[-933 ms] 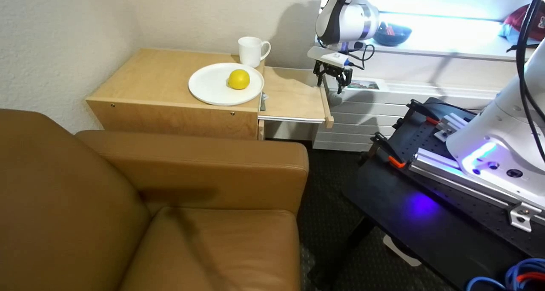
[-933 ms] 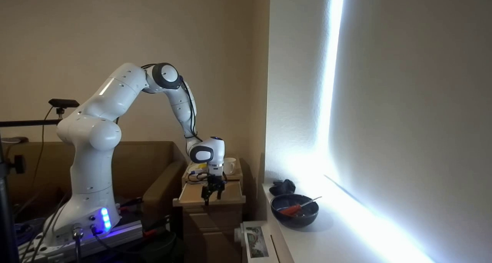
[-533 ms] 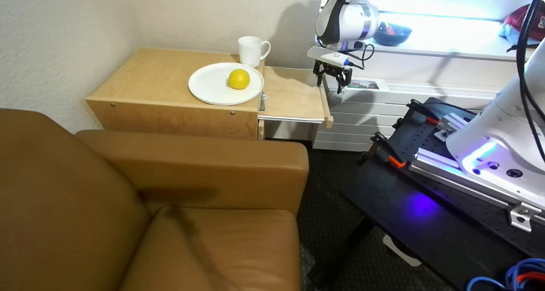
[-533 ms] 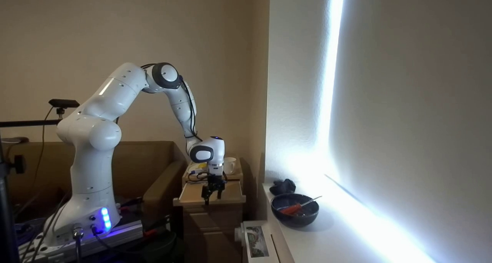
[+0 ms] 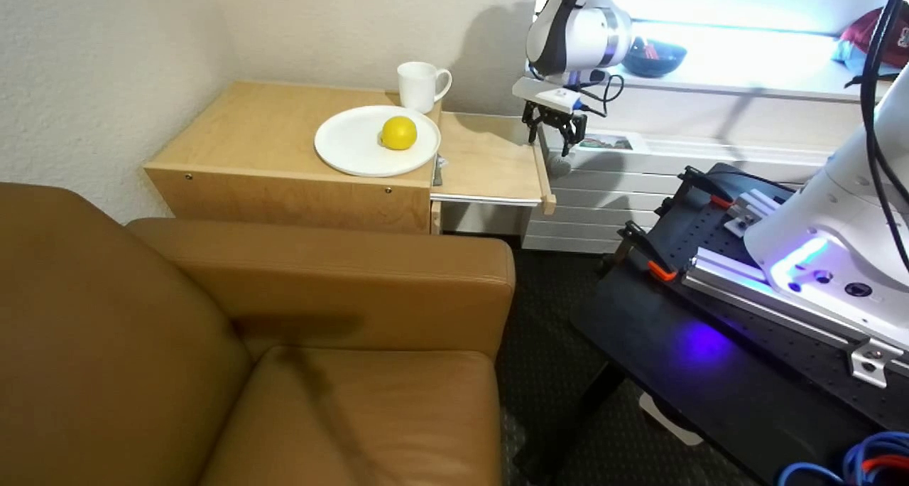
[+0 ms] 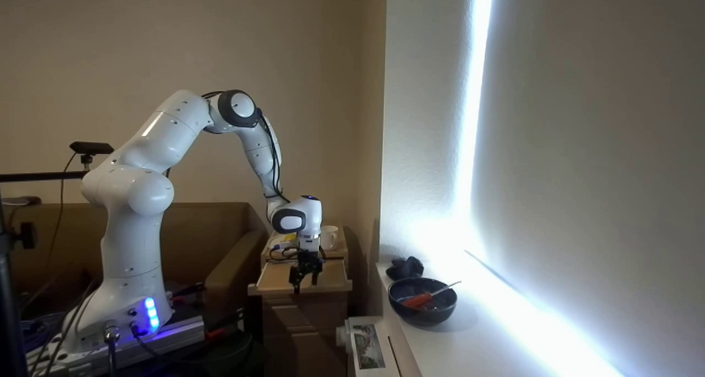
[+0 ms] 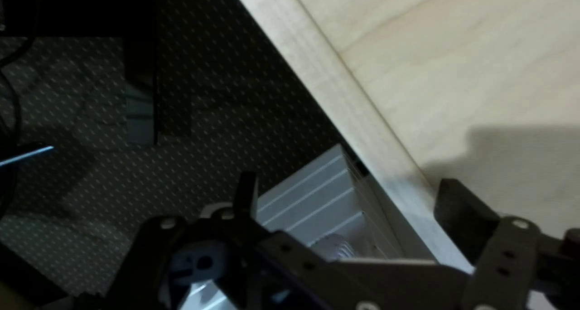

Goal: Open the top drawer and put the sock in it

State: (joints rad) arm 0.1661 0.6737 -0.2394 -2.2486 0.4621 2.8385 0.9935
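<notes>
See shallow light tan wooden top drawer (image 5: 490,160) pulled out of matching boxy wooden cabinet (image 5: 284,127), w/ wide-apart jaws of black two-finger gripper (image 5: 549,147) astride drawer's tan front board (image 7: 324,74), one finger over inside, other beyond. Can't tell if touching. Cuts drawer off at top & right of wrist view. Can't make out small grey-white thing (image 5: 437,175) nr cabinet end in an ext. view.

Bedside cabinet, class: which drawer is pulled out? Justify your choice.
The top drawer: it juts far out of the bedside cabinet in both exterior views, while the lower drawer front sits well back, close to the cabinet.
</notes>
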